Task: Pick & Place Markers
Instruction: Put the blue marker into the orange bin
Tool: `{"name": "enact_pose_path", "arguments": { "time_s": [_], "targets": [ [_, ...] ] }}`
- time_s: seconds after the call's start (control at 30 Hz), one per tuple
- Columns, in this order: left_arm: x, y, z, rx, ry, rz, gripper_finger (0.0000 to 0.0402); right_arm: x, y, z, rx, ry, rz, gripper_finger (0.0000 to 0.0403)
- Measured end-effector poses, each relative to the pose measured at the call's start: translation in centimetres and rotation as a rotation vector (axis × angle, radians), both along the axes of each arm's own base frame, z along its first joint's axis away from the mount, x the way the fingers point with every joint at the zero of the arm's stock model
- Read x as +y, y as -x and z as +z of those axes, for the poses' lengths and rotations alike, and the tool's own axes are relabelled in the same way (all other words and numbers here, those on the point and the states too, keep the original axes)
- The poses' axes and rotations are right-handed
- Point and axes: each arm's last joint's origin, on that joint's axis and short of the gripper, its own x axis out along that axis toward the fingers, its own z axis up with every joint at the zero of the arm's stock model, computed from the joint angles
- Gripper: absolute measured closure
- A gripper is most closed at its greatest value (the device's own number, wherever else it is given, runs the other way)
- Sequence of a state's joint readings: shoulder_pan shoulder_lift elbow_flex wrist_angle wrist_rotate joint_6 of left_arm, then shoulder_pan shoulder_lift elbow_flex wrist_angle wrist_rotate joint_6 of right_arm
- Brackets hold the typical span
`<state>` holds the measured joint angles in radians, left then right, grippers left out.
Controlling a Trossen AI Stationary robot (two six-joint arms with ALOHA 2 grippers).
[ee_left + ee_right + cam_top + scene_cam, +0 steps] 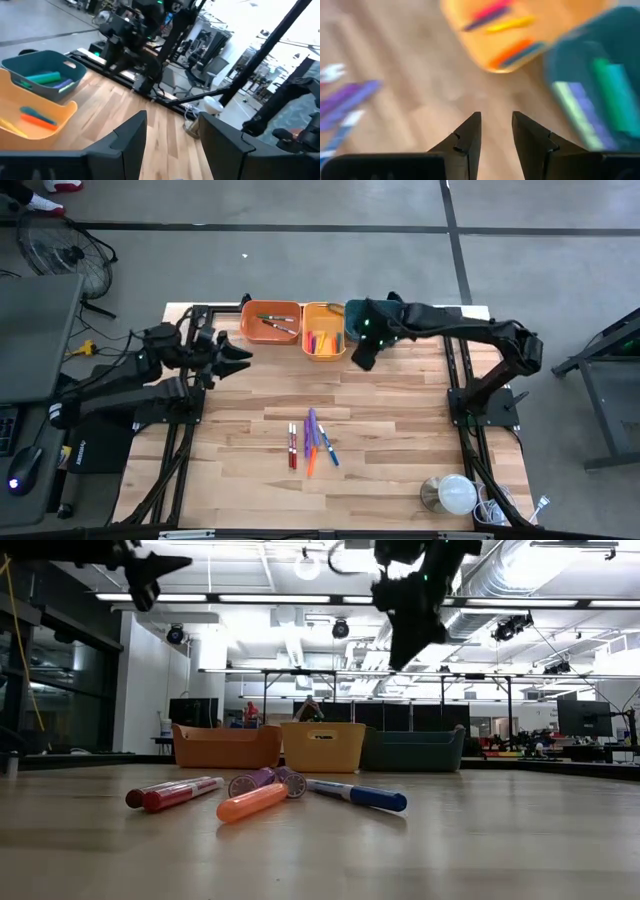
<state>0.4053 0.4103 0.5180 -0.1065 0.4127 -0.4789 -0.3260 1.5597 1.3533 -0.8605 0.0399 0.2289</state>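
Several markers [310,442] lie loose in a cluster on the wooden table's near middle: red [175,792], orange [252,802], purple [262,780] and blue [360,795]. More markers lie in the orange bin [270,323], the yellow bin [323,330] and the teal bin [45,75] at the far edge. My right gripper [362,360] hangs open above the table just in front of the yellow and teal bins, pointing steeply down, nothing between its fingers [470,135]. My left gripper [243,352] stands open and level at the table's far left, high up.
A white round object with cables [455,493] sits at the table's near right corner. Black frame rails [190,430] run along the left and right sides. Bare wood lies between the marker cluster and the bins.
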Motion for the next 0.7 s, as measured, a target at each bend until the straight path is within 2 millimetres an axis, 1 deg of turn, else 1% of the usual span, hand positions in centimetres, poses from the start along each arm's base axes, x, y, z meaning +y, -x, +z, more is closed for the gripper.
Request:
{"name": "enact_pose_path", "arguments": {
  "time_s": [0.17,0.27,0.5,0.6,0.7],
  "targets": [
    [-0.6,1.2,-0.1,-0.009,-0.004,-0.028,0.0225,4.8,-1.7,0.1,-0.059,-0.048,0.057,0.0304],
    [-0.7,1.4,-0.3,0.005,-0.007,-0.052,0.0225,7.3,-2.2,0.2,-0.086,-0.033,0.022,0.0304],
    [-1.0,1.4,-1.2,0.083,-0.018,-0.138,0.0225,11.8,-2.4,0.2,-0.136,-0.131,-0.105,0.0304],
    [-1.1,1.5,-1.2,0.087,-0.014,-0.175,0.0225,13.7,-2.4,0.4,-0.174,-0.156,-0.119,0.0304],
    [-1.2,1.5,-1.2,0.086,-0.011,-0.213,0.0225,15.4,-2.9,0.4,-0.229,-0.185,-0.116,0.0305]
  ]
}}
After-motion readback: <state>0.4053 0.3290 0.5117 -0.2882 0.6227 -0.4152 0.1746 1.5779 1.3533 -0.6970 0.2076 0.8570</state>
